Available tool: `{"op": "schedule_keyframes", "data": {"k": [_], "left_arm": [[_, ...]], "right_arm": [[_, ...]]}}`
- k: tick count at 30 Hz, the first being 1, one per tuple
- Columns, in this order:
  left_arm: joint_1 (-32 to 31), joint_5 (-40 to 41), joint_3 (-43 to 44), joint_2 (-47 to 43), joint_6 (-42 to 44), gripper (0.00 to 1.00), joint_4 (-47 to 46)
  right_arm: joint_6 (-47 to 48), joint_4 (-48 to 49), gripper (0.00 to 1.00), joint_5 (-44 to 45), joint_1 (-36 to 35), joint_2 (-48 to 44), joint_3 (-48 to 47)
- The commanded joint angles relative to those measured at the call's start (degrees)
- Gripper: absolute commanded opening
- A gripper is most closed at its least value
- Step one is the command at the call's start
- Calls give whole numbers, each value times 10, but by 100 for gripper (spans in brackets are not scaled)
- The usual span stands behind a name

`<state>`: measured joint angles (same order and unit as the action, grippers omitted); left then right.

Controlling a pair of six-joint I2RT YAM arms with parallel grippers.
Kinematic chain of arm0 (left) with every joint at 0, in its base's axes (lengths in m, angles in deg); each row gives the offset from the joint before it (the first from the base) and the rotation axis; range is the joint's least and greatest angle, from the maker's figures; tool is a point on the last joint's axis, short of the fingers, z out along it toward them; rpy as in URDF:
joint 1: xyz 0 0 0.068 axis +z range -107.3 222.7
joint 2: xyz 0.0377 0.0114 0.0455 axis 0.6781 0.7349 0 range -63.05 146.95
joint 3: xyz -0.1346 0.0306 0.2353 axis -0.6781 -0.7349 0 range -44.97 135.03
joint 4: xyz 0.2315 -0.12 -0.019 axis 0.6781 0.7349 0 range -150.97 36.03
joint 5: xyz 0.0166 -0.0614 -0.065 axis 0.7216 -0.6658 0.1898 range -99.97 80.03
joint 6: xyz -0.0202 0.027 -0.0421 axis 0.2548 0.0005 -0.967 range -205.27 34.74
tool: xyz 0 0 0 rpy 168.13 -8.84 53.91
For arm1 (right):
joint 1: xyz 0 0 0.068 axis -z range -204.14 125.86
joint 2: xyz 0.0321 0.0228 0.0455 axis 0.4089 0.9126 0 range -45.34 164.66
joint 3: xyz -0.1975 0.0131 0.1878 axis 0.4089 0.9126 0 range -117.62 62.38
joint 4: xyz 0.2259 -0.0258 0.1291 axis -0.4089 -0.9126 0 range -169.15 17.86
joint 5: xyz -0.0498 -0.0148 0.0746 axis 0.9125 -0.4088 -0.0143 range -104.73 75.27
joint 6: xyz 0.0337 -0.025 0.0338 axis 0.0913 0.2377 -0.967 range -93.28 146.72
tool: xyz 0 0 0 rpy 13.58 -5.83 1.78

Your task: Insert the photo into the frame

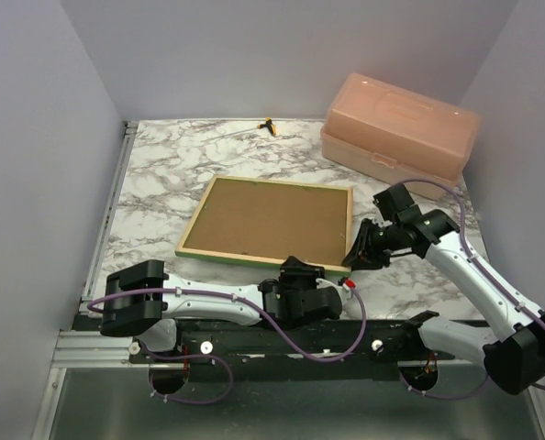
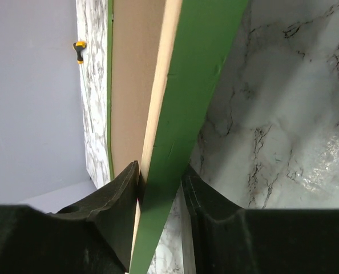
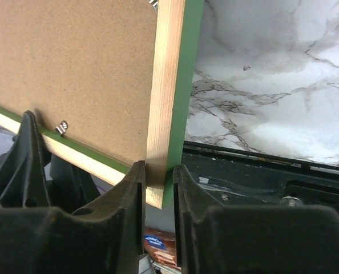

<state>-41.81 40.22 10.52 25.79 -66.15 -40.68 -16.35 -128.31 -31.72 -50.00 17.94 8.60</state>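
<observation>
Left tool [image 2: 162, 171], right tool [image 3: 158, 168], both around one frame [image 3: 168, 68]

Overhead; both wrists close on frame [image 3: 166, 85]

Looks like a robotics lab cell: marble-print tabletop [image 1: 162, 174] boxed in by plain grey walls [image 1: 34, 137], aluminium mounting rail [image 1: 84, 346] along the near edge.

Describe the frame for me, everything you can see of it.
The frame is a thin-railed rectangle, green on its outer edges, bare light wood on its back. It is held back-up, its near side raised above the marble table, a brown backing panel filling it, a metal tab at one rail. The left gripper pinches its near rail; the right gripper pinches its near right corner.
</observation>
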Motion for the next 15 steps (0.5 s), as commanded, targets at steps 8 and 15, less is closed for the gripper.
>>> {"op": "schedule_keyframes", "data": {"k": [8,15], "left_arm": [[2,32,17,-46,-7,22,1],[2,33,24,-102,-8,21,29]], "right_arm": [[13,53,68,19,-3,-45,-96],[73,100,100,106,-3,-98,-139]]}}
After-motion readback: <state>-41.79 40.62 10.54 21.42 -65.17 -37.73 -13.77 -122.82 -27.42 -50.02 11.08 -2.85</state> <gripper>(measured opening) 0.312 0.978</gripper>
